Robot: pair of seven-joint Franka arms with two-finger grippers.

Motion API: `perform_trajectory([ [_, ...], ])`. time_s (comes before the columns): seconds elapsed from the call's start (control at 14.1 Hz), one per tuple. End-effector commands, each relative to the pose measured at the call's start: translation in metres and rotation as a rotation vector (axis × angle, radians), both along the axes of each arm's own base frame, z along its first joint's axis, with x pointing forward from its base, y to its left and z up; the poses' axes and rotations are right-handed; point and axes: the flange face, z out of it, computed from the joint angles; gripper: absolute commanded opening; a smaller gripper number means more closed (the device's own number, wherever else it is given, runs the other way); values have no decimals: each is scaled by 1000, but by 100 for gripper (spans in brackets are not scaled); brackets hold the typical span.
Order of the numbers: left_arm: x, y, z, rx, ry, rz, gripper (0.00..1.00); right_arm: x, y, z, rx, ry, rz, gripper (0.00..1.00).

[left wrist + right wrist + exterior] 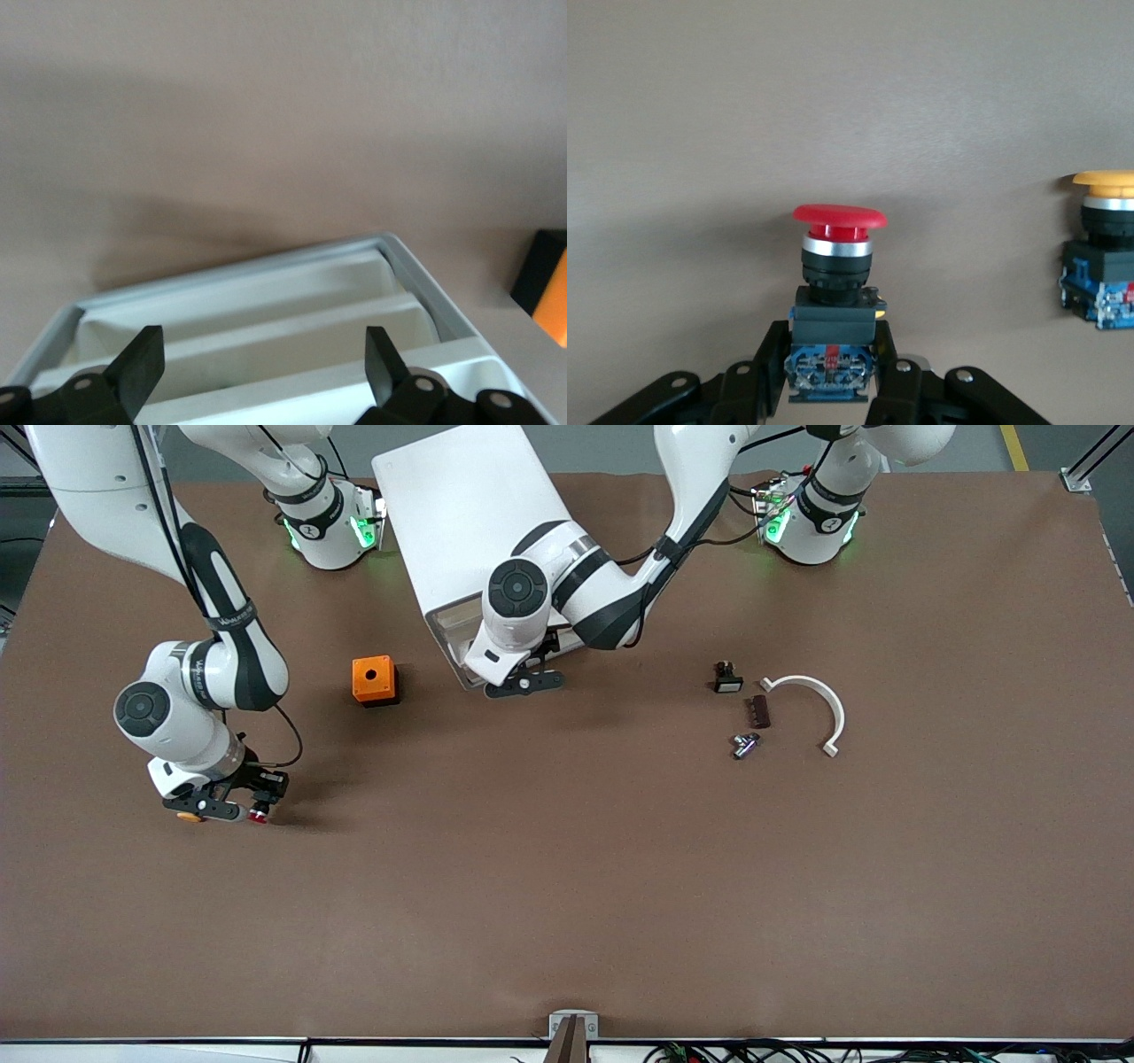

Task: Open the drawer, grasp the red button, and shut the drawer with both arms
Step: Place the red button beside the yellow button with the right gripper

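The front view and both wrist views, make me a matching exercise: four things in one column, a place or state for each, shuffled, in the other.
1. right gripper
2. left gripper
3. orange cube
4. white curved bracket

A. open, at the cabinet's drawers
B. toward the left arm's end of the table
C. shut on the red button
D. on the table beside the cabinet

Pairs: 1-C, 2-A, 3-D, 4-B

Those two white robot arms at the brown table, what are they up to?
The right gripper is shut on a small red-capped push button, low over the brown table at the right arm's end, beside a similar orange-yellow-capped button. The left gripper, fingers open, is at the front of the white box cabinet, where a shallow white drawer stands pulled out. An orange cube with a hole sits beside the cabinet.
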Motion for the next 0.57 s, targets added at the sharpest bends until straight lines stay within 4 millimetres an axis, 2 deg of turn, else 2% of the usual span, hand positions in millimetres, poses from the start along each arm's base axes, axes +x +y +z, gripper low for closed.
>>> perform_trajectory([
  [0.0,-17,-12,2,-41,58,8,100,1,-7,-8,-10,-9,18,0],
  [0.21,-31,-20,-5,-47,88,-4,100,0,-7,-10,-10,5,23,0],
  [0.5,-27,-17,-3,-48,87,2,100,0,-13,-9,-12,9,62,0],
])
